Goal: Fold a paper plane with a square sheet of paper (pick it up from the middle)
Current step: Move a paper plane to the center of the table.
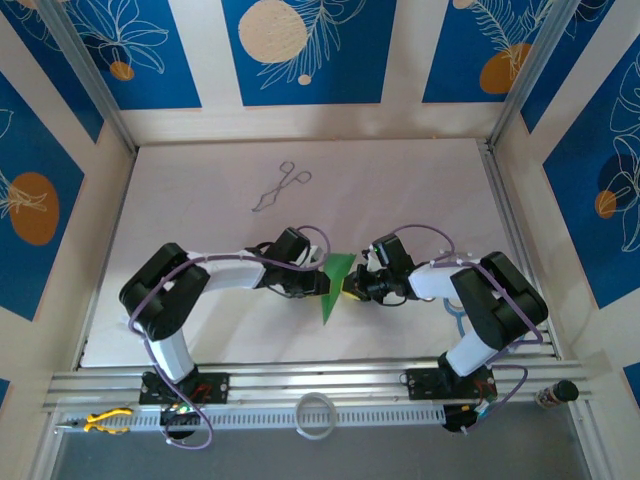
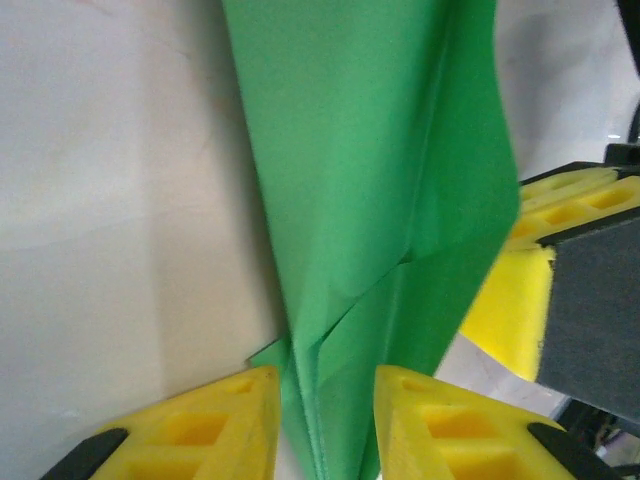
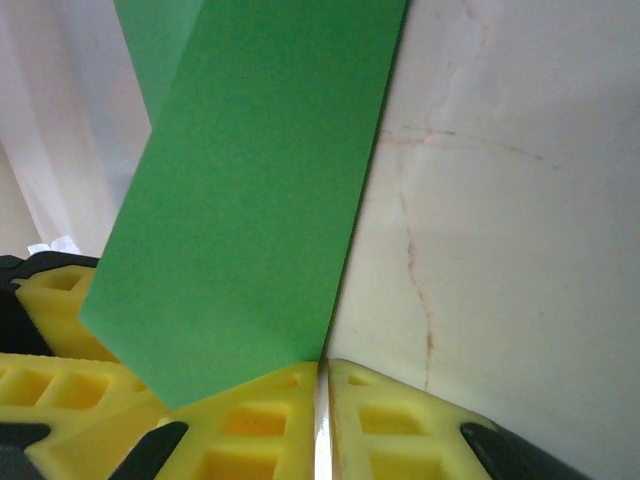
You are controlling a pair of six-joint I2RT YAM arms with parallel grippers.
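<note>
Centre of the top view, item one: green paper, folded to a narrow pointed shape with its tip toward the lower edge of the frame, raised on edge between my two arms above the white table.

Item two: left gripper, reaching in from the left. Its jaws stand partly apart, with the paper's folded layers filling the gap and touching both yellow fingers.

Item three: right gripper, reaching in from the right. Its jaws are all but together; I read the paper's edge as pinched in the seam between them.

Item four: metal forceps, lying loose on the upper part of the table, well apart from both grippers.

Item five: white ring and yellow-handled tool, at the rail along the bottom of the frame.

View notes. The left wrist camera gives me the creases and overlapping layers of the paper, plus the right gripper's yellow pads at the right edge of the frame, touching the paper's side. The right wrist camera gives one flat, uncreased green face slanting across the upper left, its lower corner meeting the finger seam, and faint reddish lines on the table surface at right. The top camera alone gives me both arms.
</note>
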